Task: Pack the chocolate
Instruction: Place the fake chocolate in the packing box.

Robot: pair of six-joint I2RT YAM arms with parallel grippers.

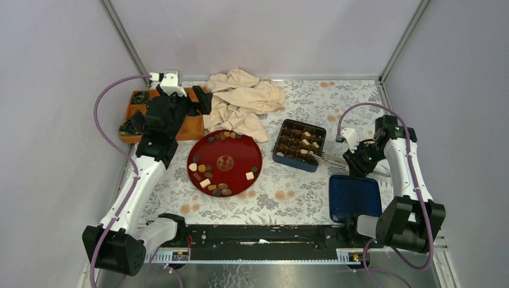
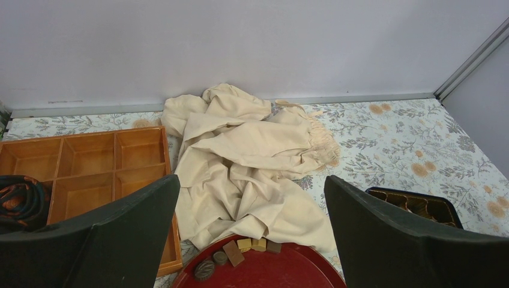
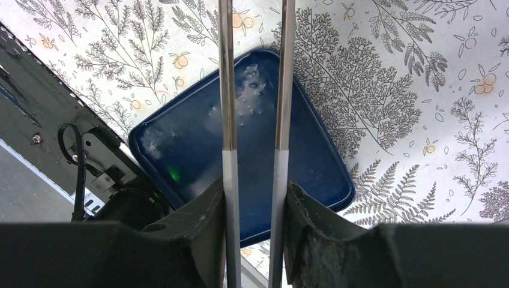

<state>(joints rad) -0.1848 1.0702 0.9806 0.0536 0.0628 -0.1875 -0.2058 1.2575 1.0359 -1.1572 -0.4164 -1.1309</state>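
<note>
Though small and light, chocolate (image 1: 205, 182) likely brittle, slippery: take by sides; right tool (image 3: 255, 207) pinches tongs (image 3: 225, 90), left tool (image 2: 249, 186) spread.

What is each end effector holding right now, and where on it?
Right end effector clamps metal tongs across both arms, partway along their length. Left end effector is open, holding nothing.
</note>
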